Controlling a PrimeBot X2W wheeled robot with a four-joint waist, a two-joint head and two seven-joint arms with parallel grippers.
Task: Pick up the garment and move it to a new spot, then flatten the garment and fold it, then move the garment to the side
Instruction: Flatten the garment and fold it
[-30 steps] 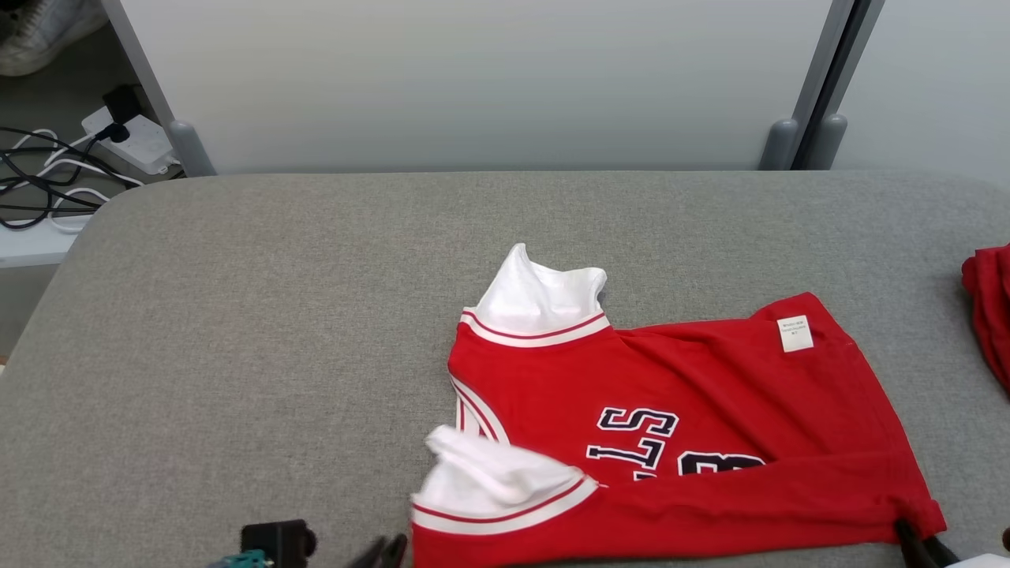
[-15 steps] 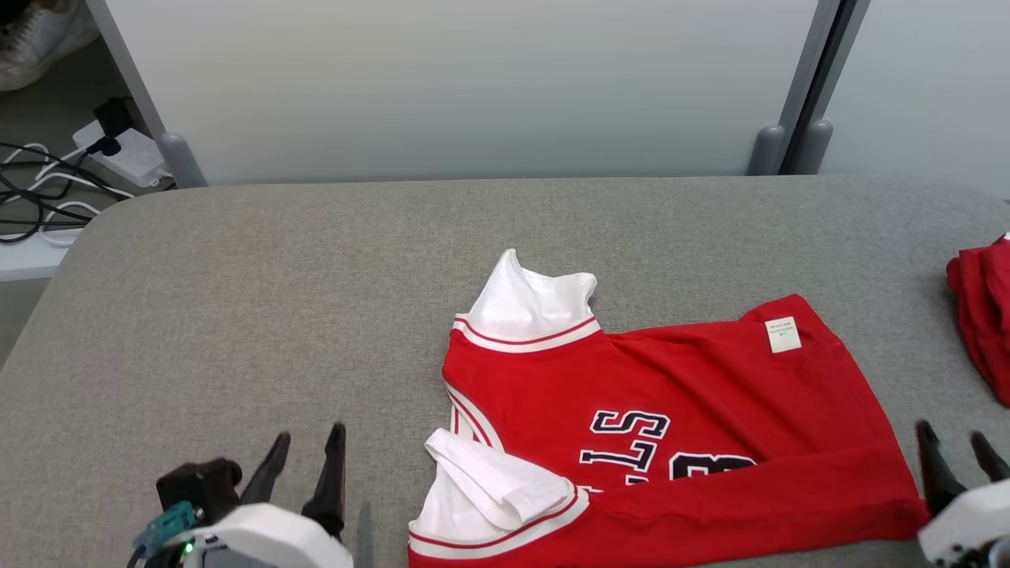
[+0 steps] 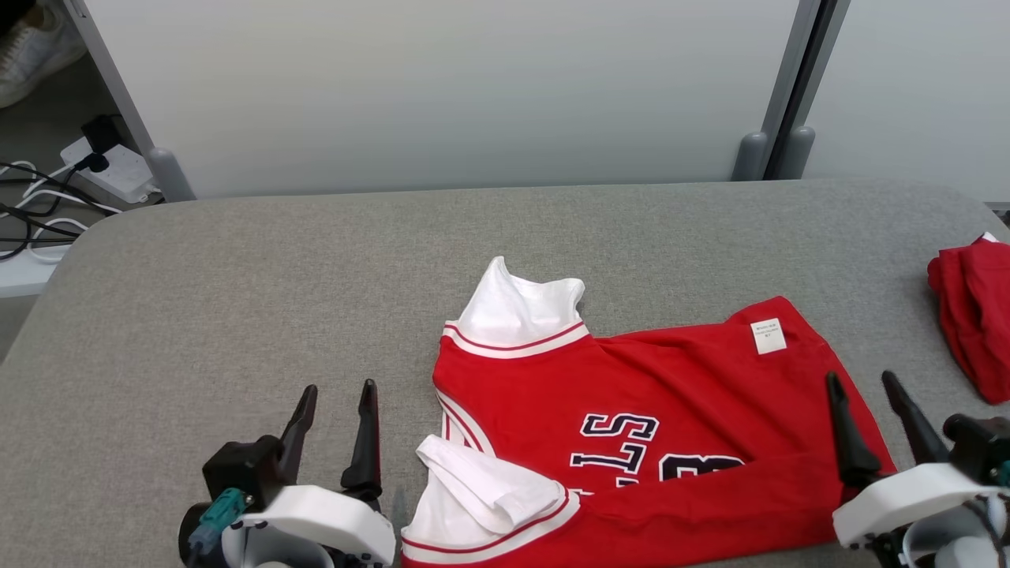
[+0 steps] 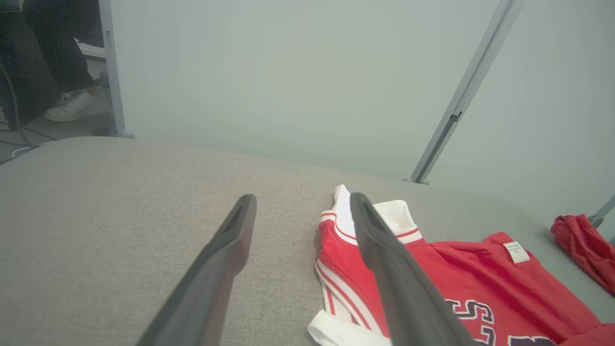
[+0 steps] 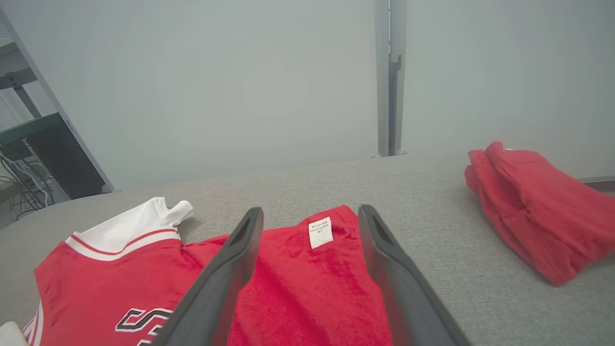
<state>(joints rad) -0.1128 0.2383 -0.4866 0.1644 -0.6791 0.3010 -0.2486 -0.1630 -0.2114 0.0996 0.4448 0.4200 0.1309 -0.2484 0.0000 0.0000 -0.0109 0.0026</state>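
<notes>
A red jersey (image 3: 647, 394) with white sleeves and dark lettering lies partly folded on the grey table (image 3: 316, 276). It has a white label (image 3: 768, 335) near its far right corner. The jersey (image 4: 461, 283) also shows in the left wrist view and the jersey (image 5: 298, 278) in the right wrist view. My left gripper (image 3: 337, 390) stands open just left of the near white sleeve (image 3: 489, 497), holding nothing. Beside the jersey's right edge my right gripper (image 3: 862, 381) is open too and empty.
A second red garment (image 3: 970, 308) lies bunched at the table's right edge, and the same bundle (image 5: 533, 206) shows in the right wrist view. A grey partition wall (image 3: 442, 87) stands behind the table. Cables and a power strip (image 3: 102, 162) lie on the floor at far left.
Both grippers let go of the jersey's near edge and rose clear of it, now standing open. The near white sleeve is still folded over. The camera has shifted slightly.
</notes>
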